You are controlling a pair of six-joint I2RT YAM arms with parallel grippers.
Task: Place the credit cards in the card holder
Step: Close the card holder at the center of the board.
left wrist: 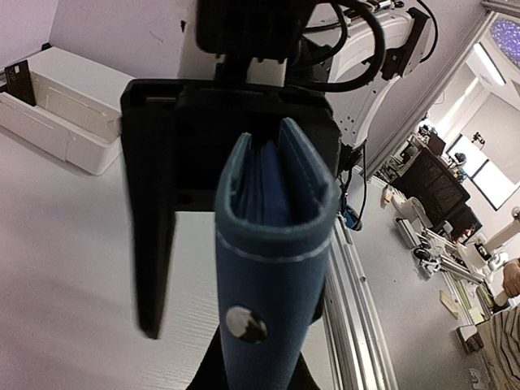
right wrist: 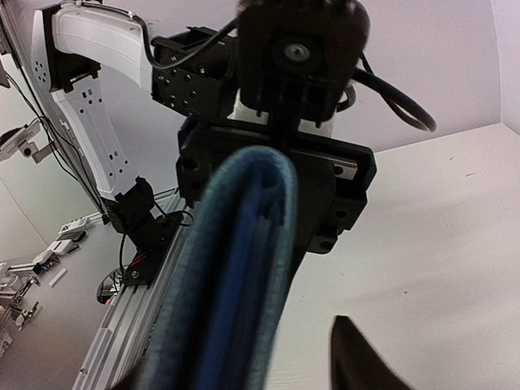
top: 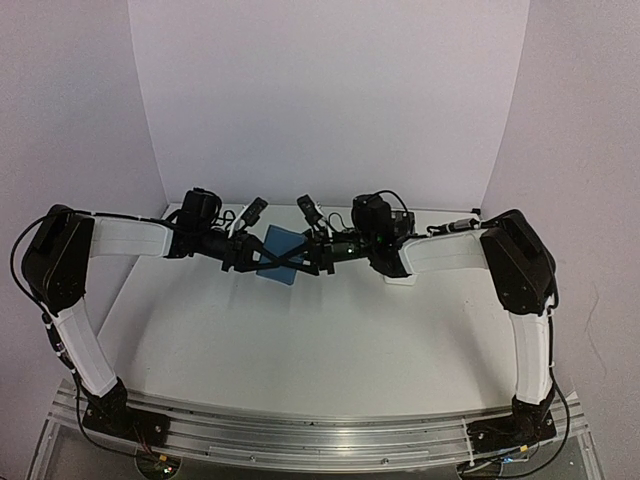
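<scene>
Card holder (top: 281, 255) held aloft above table (top: 300, 340) between left gripper (top: 243, 257) and right gripper (top: 318, 254), only the left pinching it; apparently mid-handling, no loose card visible; next likely spreading the pocket

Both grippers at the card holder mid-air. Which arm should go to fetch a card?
Right, probably. Its gripper is nearer the white tray; the left gripper holds the blue card holder.

Card holder (top: 280, 254) between both tools (above table (top: 300, 350)).
</scene>
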